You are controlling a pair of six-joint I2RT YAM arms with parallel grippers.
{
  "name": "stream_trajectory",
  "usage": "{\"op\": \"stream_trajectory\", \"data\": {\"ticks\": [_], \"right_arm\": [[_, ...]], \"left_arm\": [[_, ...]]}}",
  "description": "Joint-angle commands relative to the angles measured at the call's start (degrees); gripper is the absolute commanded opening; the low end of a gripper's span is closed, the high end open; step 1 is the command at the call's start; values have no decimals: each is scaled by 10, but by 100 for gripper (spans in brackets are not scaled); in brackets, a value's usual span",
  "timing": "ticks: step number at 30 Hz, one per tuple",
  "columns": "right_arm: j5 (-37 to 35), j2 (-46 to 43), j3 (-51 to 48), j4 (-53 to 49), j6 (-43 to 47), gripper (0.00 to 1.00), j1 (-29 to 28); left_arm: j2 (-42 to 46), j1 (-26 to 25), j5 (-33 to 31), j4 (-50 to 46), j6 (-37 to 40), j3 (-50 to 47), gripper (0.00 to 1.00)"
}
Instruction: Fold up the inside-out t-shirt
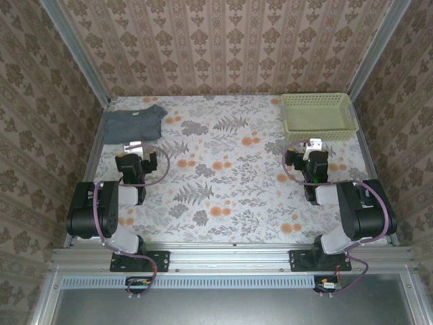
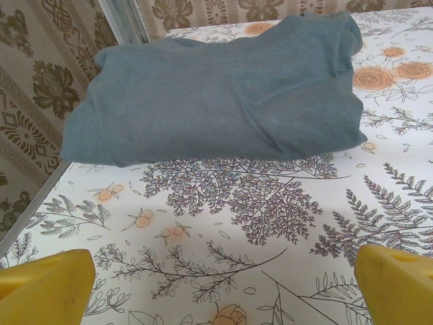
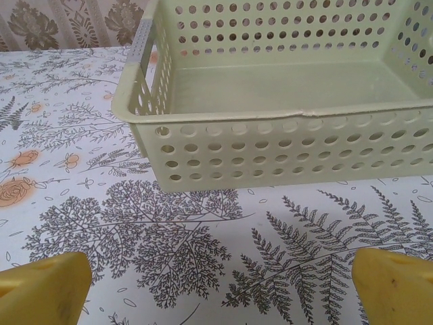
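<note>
Inside-out t-shirt (image 1: 133, 124): one item, dark slate blue-grey, lying as a thick doubled-over pad with soft rumpled edges. You will find it level with the basket (image 1: 318, 133) but well apart from it, in the opposite far corner. In the left wrist view, the t-shirt (image 2: 216, 88) lies flat with nothing touching it.

Table (image 1: 223, 183): one, covered in a white cloth printed with ferns and orange flowers; it carries the basket at its far right corner.

Basket (image 3: 284, 145): one, pale green perforated plastic, upright, with nothing inside.

Left gripper (image 1: 133, 145): well to the left of the basket, just on the near side of the t-shirt and apart from it. You see its yellow fingers (image 2: 47, 288) spread wide, gripping nothing.

Right gripper (image 1: 312, 144): just in front of the basket's near wall, not touching it. Its yellow fingers (image 3: 40, 291) are likewise spread wide over bare cloth, with nothing between them.
</note>
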State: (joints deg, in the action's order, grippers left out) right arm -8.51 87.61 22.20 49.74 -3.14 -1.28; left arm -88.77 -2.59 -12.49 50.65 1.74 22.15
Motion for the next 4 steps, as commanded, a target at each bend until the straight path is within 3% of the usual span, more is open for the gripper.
{"op": "stream_trajectory", "data": {"ticks": [1,4], "right_arm": [[8,2,11,-4,3,100,-2],[8,0,8,-1,3,100,-2]], "left_arm": [[5,-3,-7,20,-9,-5,100],[5,-2,-7,20,-9,-5,100]]}}
